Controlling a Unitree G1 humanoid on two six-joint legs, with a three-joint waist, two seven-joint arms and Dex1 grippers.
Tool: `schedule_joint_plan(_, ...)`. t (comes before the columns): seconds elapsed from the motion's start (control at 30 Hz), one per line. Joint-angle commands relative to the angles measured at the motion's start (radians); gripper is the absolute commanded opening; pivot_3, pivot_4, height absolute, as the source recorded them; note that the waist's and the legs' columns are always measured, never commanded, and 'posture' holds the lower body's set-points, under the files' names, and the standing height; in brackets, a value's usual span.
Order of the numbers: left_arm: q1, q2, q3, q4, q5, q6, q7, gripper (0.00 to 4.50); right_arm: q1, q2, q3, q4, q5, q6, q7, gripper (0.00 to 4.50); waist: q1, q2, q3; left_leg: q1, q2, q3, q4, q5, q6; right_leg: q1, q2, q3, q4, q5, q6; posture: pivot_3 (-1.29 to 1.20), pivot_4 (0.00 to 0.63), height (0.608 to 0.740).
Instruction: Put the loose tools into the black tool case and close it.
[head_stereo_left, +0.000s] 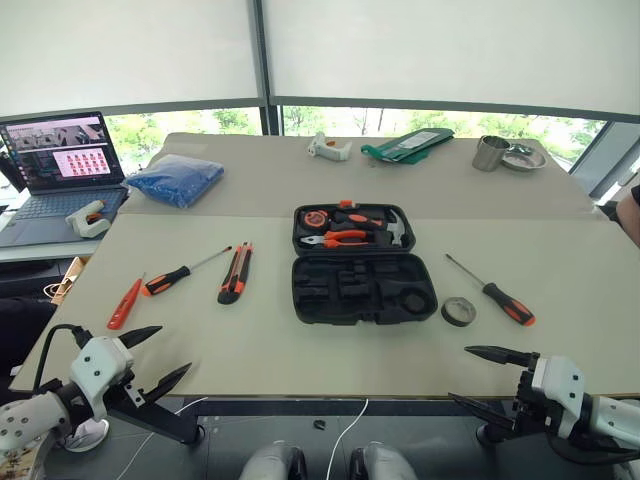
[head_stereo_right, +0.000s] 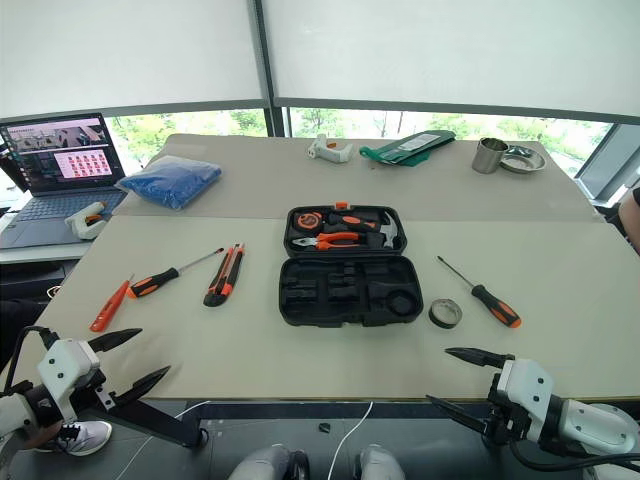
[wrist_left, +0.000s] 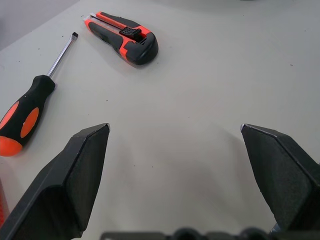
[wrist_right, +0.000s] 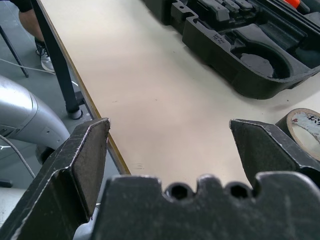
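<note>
L gripper (head_stereo_left: 150, 358) wide open, empty, hovering at near-left corner of table (head_stereo_left: 260, 350). R gripper (head_stereo_left: 480, 378) also spread wide, nothing held, at near edge toward right corner. Near L gripper, along left side: small all-orange screwdriver (head_stereo_left: 125, 303) closest to left edge, then orange-black screwdriver (head_stereo_left: 183, 272), then utility knife (head_stereo_left: 236, 272), all lying flat, apart from each other. Near R gripper: dark tape roll (head_stereo_left: 458, 312) just beside case's right end, second orange-black screwdriver (head_stereo_left: 494, 292) a bit further right. Black tool case (head_stereo_left: 362, 288) lies open at table middle; near half has empty recesses, far half holds pliers (head_stereo_left: 338, 239) & hammer (head_stereo_left: 385, 226).
</note>
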Motion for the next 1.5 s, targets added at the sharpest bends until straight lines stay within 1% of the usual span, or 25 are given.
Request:
schedule_joint_plan(0.03, -0.002, -0.009, 0.020, -0.059, -0.060, 0.019, 0.007, 4.50, -0.014, 0.005, 0.009, -0.052, 0.027, 0.005, -0.004, 4.45, 0.000, 0.000, 0.000, 0.000, 0.000, 0.000, 0.000, 0.000, 0.000, 0.000, 0.000, 0.000, 0.000, 0.000, 0.000, 0.00, 0.150, 0.740)
schedule_joint_plan(0.13, 0.000, -0.030, 0.050, -0.116, -0.173, 0.140, 0.030, 4.50, -0.052, 0.019, 0.049, -0.133, 0.084, 0.062, -0.002, 4.45, -0.003, 0.000, 0.000, 0.000, 0.000, 0.000, 0.000, 0.000, 0.000, 0.000, 0.000, 0.000, 0.000, 0.000, 0.000, 0.00, 0.150, 0.740)
schedule_joint_plan(0.2, 0.017, -0.037, 0.064, -0.138, -0.192, 0.193, 0.057, 4.50, -0.070, 0.028, 0.056, -0.157, 0.125, 0.079, 0.007, 4.45, -0.004, 0.000, 0.000, 0.000, 0.001, 0.000, 0.000, 0.000, 0.000, 0.000, 0.000, 0.000, 0.000, 0.000, 0.000, 0.00, 0.150, 0.740)
schedule_joint_plan(0.23, 0.036, -0.050, 0.078, -0.148, -0.202, 0.221, 0.083, 4.50, -0.086, 0.033, 0.055, -0.187, 0.195, 0.124, 0.012, 4.45, -0.004, 0.000, 0.000, 0.000, 0.000, 0.000, 0.000, 0.000, 0.000, 0.001, 0.000, -0.001, 0.000, 0.000, 0.000, 0.00, 0.150, 0.740)
schedule_joint_plan(0.3, 0.073, -0.086, 0.115, -0.155, -0.218, 0.249, 0.128, 4.50, -0.147, 0.077, 0.050, -0.232, 0.256, 0.131, -0.028, 4.45, -0.006, 0.000, 0.000, 0.000, 0.000, 0.000, 0.000, 0.000, 0.000, 0.001, 0.000, -0.001, 0.000, 0.000, 0.000, 0.00, 0.150, 0.740)
schedule_joint_plan(0.37, 0.094, -0.114, 0.157, -0.158, -0.231, 0.285, 0.183, 4.50, -0.197, 0.115, 0.055, -0.267, 0.273, 0.141, -0.075, 4.45, -0.010, 0.000, 0.001, 0.000, 0.001, 0.000, 0.000, 0.000, 0.000, 0.001, 0.000, -0.001, 0.000, 0.000, 0.000, 0.00, 0.150, 0.740)
schedule_joint_plan(0.43, 0.111, -0.127, 0.198, -0.159, -0.255, 0.364, 0.243, 4.50, -0.220, 0.139, 0.066, -0.291, 0.283, 0.164, -0.097, 4.45, -0.005, -0.001, 0.001, 0.000, 0.001, 0.000, 0.000, 0.000, 0.000, 0.001, 0.000, -0.002, 0.000, 0.000, 0.000, 0.00, 0.150, 0.740)
schedule_joint_plan(0.5, 0.127, -0.127, 0.231, -0.152, -0.279, 0.432, 0.277, 4.50, -0.227, 0.159, 0.077, -0.308, 0.288, 0.183, -0.116, 4.45, 0.004, -0.003, 0.002, 0.000, 0.001, 0.000, 0.000, 0.000, -0.001, 0.000, 0.000, -0.003, 0.000, 0.000, 0.000, 0.00, 0.150, 0.740)
schedule_joint_plan(0.6, 0.118, -0.116, 0.271, -0.167, -0.334, 0.509, 0.294, 4.50, -0.221, 0.174, 0.094, -0.301, 0.267, 0.176, -0.105, 4.45, 0.012, -0.003, 0.002, -0.001, 0.000, 0.000, 0.000, -0.001, 0.000, 0.000, -0.001, -0.004, -0.001, 0.000, 0.000, 0.00, 0.150, 0.740)
schedule_joint_plan(0.67, 0.073, -0.087, 0.282, -0.171, -0.356, 0.566, 0.319, 4.50, -0.219, 0.178, 0.098, -0.297, 0.260, 0.175, -0.106, 4.45, 0.017, -0.003, 0.002, -0.001, 0.000, 0.000, 0.000, -0.001, 0.000, 0.000, -0.002, -0.004, -0.001, 0.000, 0.000, 0.00, 0.150, 0.740)
schedule_joint_plan(0.73, -0.008, -0.039, 0.276, -0.158, -0.379, 0.632, 0.343, 4.50, -0.219, 0.180, 0.101, -0.301, 0.255, 0.180, -0.113, 4.45, 0.024, -0.003, 0.002, -0.001, 0.000, 0.000, 0.000, -0.001, 0.000, 0.000, -0.003, -0.005, -0.001, 0.000, 0.000, 0.00, 0.150, 0.740)
schedule_joint_plan(0.77, -0.056, -0.010, 0.266, -0.143, -0.388, 0.675, 0.358, 4.50, -0.218, 0.180, 0.102, -0.304, 0.253, 0.182, -0.115, 4.45, 0.026, -0.004, 0.002, -0.001, 0.000, 0.000, 0.000, 0.000, 0.000, 0.000, -0.003, -0.006, -0.001, 0.000, 0.000, 0.00, 0.150, 0.740)
schedule_joint_plan(0.87, -0.230, 0.092, 0.186, -0.046, -0.361, 0.767, 0.357, 4.50, -0.218, 0.184, 0.107, -0.305, 0.244, 0.182, -0.119, 4.45, 0.028, -0.004, 0.002, -0.001, 0.001, 0.000, 0.000, 0.001, -0.003, 0.000, -0.003, -0.008, 0.001, 0.001, -0.001, 0.00, 0.150, 0.740)
schedule_joint_plan(0.93, -0.375, 0.158, 0.082, 0.061, -0.305, 0.798, 0.333, 4.50, -0.223, 0.189, 0.109, -0.299, 0.240, 0.180, -0.120, 4.45, 0.025, -0.003, 0.003, 0.000, 0.001, 0.000, 0.000, 0.002, -0.004, 0.001, -0.003, -0.008, 0.001, 0.002, -0.002, 0.00, 0.150, 0.740)
schedule_joint_plan(1.0, -0.519, 0.195, -0.035, 0.186, -0.233, 0.803, 0.302, 4.50, -0.228, 0.193, 0.111, -0.293, 0.236, 0.178, -0.121, 4.45, 0.024, -0.002, 0.003, 0.000, 0.001, 0.000, 0.000, 0.002, -0.004, 0.001, -0.003, -0.009, 0.001, 0.003, -0.002, 0.00, 0.150, 0.740)
schedule_joint_plan(1.07, -0.645, 0.206, -0.140, 0.304, -0.165, 0.799, 0.270, 4.50, -0.231, 0.195, 0.112, -0.289, 0.233, 0.175, -0.120, 4.45, 0.021, -0.003, 0.003, -0.001, 0.001, 0.000, 0.000, 0.002, -0.005, 0.000, -0.003, -0.009, 0.002, 0.004, -0.002, 0.00, 0.150, 0.740)
schedule_joint_plan(1.13, -0.753, 0.198, -0.221, 0.422, -0.099, 0.771, 0.243, 4.50, -0.228, 0.195, 0.108, -0.285, 0.229, 0.170, -0.121, 4.45, 0.017, -0.003, 0.003, -0.001, 0.001, 0.001, 0.000, 0.003, -0.007, 0.001, -0.004, -0.009, 0.001, 0.010, -0.003, 0.00, 0.150, 0.740)
schedule_joint_plan(1.2, -0.830, 0.194, -0.300, 0.541, -0.031, 0.736, 0.197, 4.50, -0.219, 0.195, 0.100, -0.287, 0.224, 0.164, -0.127, 4.45, 0.012, -0.003, 0.003, -0.003, 0.001, 0.001, 0.000, 0.006, -0.012, -0.001, -0.004, -0.010, 0.001, 0.011, -0.003, 0.00, 0.150, 0.740)
schedule_joint_plan(1.27, -0.883, 0.186, -0.356, 0.631, 0.021, 0.696, 0.155, 4.50, -0.206, 0.194, 0.093, -0.294, 0.222, 0.162, -0.133, 4.45, 0.007, -0.003, 0.003, -0.004, 0.001, 0.001, 0.000, 0.006, -0.014, -0.002, -0.004, -0.010, 0.001, 0.011, -0.004, 0.00, 0.150, 0.740)
schedule_joint_plan(1.3, -0.905, 0.179, -0.369, 0.665, 0.038, 0.673, 0.143, 3.99, -0.201, 0.193, 0.091, -0.297, 0.221, 0.162, -0.136, 4.50, 0.004, -0.004, 0.004, -0.004, 0.001, 0.001, 0.000, 0.005, -0.014, -0.002, -0.004, -0.010, 0.001, 0.010, -0.005, 0.00, 0.150, 0.740)
schedule_joint_plan(1.33, -0.927, 0.170, -0.374, 0.697, 0.049, 0.656, 0.136, 3.75, -0.196, 0.194, 0.090, -0.300, 0.221, 0.162, -0.137, 4.50, 0.003, -0.004, 0.004, -0.005, 0.001, 0.001, 0.000, 0.004, -0.014, -0.002, -0.004, -0.011, 0.001, 0.010, -0.005, 0.00, 0.150, 0.740)
schedule_joint_plan(1.37, -0.948, 0.157, -0.380, 0.723, 0.061, 0.638, 0.128, 3.42, -0.187, 0.193, 0.088, -0.305, 0.219, 0.160, -0.138, 4.50, 0.003, -0.004, 0.004, -0.005, 0.001, 0.001, 0.000, 0.004, -0.014, -0.002, -0.004, -0.011, 0.002, 0.010, -0.006, 0.00, 0.150, 0.740)
schedule_joint_plan(1.43, -0.976, 0.126, -0.382, 0.759, 0.068, 0.610, 0.104, 2.56, -0.169, 0.192, 0.085, -0.315, 0.215, 0.157, -0.141, 4.50, 0.004, -0.004, 0.004, -0.006, 0.000, 0.000, 0.000, 0.004, -0.014, -0.002, -0.005, -0.012, 0.002, 0.010, -0.006, 0.00, 0.150, 0.740)
schedule_joint_plan(1.47, -0.983, 0.115, -0.379, 0.768, 0.070, 0.596, 0.095, 2.27, -0.164, 0.192, 0.083, -0.318, 0.214, 0.157, -0.142, 4.50, 0.006, -0.004, 0.004, -0.006, 0.000, 0.000, 0.000, 0.004, -0.014, -0.002, -0.006, -0.013, 0.002, 0.010, -0.006, 0.00, 0.150, 0.740)
schedule_joint_plan(1.5, -0.986, 0.105, -0.373, 0.775, 0.073, 0.580, 0.094, 1.84, -0.158, 0.191, 0.081, -0.321, 0.213, 0.157, -0.143, 4.50, 0.008, -0.004, 0.004, -0.005, 0.000, 0.000, 0.000, 0.004, -0.014, -0.002, -0.007, -0.013, 0.002, 0.010, -0.006, 0.00, 0.150, 0.740)
